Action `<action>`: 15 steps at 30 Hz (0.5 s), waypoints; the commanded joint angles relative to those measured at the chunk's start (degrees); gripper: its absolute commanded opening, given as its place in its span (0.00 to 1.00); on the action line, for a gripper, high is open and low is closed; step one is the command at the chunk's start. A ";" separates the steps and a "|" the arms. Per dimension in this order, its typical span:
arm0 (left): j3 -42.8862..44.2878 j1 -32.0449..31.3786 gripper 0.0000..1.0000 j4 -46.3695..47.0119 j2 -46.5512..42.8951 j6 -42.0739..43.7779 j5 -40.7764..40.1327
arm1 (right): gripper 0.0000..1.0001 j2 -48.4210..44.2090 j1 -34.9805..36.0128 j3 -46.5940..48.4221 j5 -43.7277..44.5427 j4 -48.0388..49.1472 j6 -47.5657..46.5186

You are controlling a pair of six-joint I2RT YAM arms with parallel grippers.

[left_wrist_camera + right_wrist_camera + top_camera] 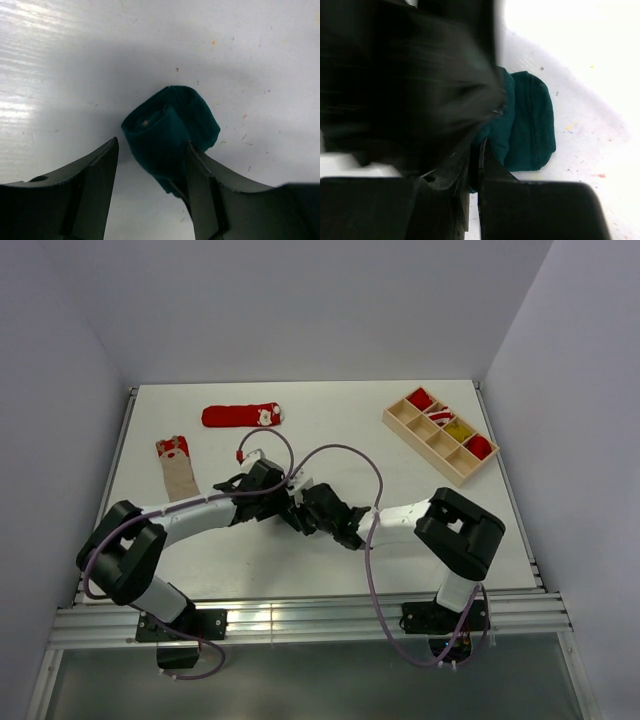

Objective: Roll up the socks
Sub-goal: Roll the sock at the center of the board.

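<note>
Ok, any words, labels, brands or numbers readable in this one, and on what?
No readable text in any view.
Red sock and beige sock: small white-and-red figures only, no lettering to make out.
Green sock: plain fabric.
Tray and table: no print shows.

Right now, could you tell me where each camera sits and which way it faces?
Top: above, behind the robot, facing down at the table; left arm and right arm show.
Left wrist: on its arm, facing the green sock; left tool shows open.
Right wrist: on its arm, facing that sock; right tool shows shut.
Both wrist views share the sock.
</note>
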 commanded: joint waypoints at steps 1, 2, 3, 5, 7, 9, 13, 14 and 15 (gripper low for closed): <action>-2.58 0.66 0.60 2.20 -5.90 -1.56 -0.51 | 0.00 -0.78 -3.40 -0.72 -13.25 -5.98 5.90; -3.29 0.83 0.63 2.91 -7.83 -2.09 -0.86 | 0.00 -0.96 -5.41 -1.16 -15.10 -5.37 6.87; -3.91 0.84 0.64 3.52 -8.89 -2.44 -1.04 | 0.00 -1.05 -6.39 -1.16 -19.03 -5.36 8.53; -5.40 1.10 0.67 5.19 -11.35 -2.79 -1.39 | 0.00 -0.79 -9.19 -0.47 -21.96 -5.97 9.95; -6.98 1.10 0.69 6.25 -12.67 -3.23 -1.57 | 0.00 0.09 -10.78 -0.02 -27.23 -6.07 11.80; -8.13 1.10 0.69 8.53 -13.82 -3.67 -1.04 | 0.00 1.05 -12.97 0.51 -31.36 -5.19 14.16; -10.85 1.10 0.70 11.44 -13.82 -4.99 -0.08 | 0.00 4.56 -16.41 0.77 -42.24 -1.68 18.74; -11.20 1.10 0.70 13.01 -13.21 -5.25 0.19 | 0.00 5.10 -17.02 0.86 -43.23 -0.71 19.35; -11.38 1.19 0.70 13.80 -12.69 -5.34 0.36 | 0.00 5.54 -17.47 0.86 -43.85 -0.44 20.58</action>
